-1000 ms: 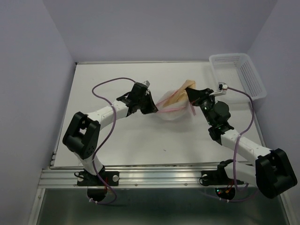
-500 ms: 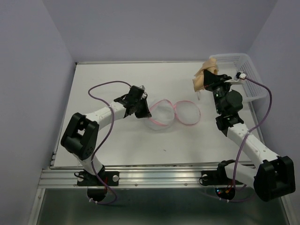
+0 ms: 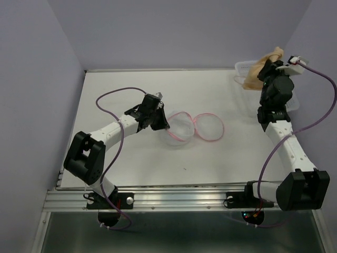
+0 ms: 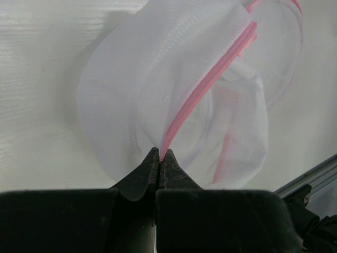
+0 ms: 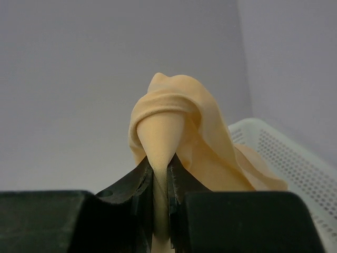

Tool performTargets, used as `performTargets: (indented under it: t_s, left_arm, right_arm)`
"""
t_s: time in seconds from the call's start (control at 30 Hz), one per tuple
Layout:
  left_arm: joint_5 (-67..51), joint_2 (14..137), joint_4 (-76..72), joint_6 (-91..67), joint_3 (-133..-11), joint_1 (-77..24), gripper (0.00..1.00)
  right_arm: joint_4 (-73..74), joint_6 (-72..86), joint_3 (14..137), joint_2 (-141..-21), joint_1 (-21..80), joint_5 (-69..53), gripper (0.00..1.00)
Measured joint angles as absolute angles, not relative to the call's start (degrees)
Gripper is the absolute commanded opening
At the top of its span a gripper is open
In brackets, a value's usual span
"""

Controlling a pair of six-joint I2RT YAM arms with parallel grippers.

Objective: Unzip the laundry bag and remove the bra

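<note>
Starting at the left of the overhead view, the left tool (image 4: 159, 155) is clamped shut on the pink zipper rim of the laundry bag (image 3: 192, 127), holding it a little above the white worktop (image 3: 131, 168). That arm reaches in from the lower left, elbow bent and forearm angled toward the frame's centre, with the tool pitched down at the bag's left edge.

And look at the bag: it lies splayed open mid-frame, two mesh discs side by side, pink rims tracing a figure eight, and no tan fabric shows inside. So the unzipping looks done, and I'd say the removal is too.

Moving right, the right arm stands tall, rising from the lower right corner to the upper right of the frame, wrist high above the worktop. The right tool (image 5: 159, 168) pinches a fold of the bra (image 5: 179, 124), jaws closed tight on the peach fabric, which drapes over the tool's tip. The bra hangs by the left end of the white lattice basket (image 3: 239, 67) in the upper right corner, well apart from the bag.

What's left, by my reading? Only setting the bra down somewhere, perhaps in that basket, and letting go of the bag.
</note>
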State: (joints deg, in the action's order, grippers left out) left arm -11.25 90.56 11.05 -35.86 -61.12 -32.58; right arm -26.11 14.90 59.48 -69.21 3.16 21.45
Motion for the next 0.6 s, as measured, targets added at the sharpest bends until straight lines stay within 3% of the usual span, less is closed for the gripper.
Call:
performTargets:
  t_s: [0.27,0.33,0.37,0.43,0.6]
  left_arm:
    - [-11.07,90.56,11.64,-35.40,-61.17,-32.56,0.00]
    - [-11.07,90.56,11.90,-35.40,-61.23,-32.56,0.00]
    - [-11.07,90.56,11.90,-35.40,-61.23,-32.56,0.00]
    - [-11.05,90.56,11.94,-35.40,-61.25,-32.56,0.00]
    - [-11.09,90.56,12.01,-35.44,-61.25,-32.56,0.00]
  right_arm:
    - [-20.84,13.91,68.40,-82.04,-9.39,18.06,0.22]
    - [-18.72,14.24,70.39,-86.19,-10.87,16.56,0.39]
    - [-17.80,14.55,71.16,-88.07,-11.14,15.94,0.69]
    - [-14.74,15.42,73.34,-91.74,-11.25,15.73,1.00]
    - [-4.38,16.25,78.11,-96.33,-11.16,12.95,1.00]
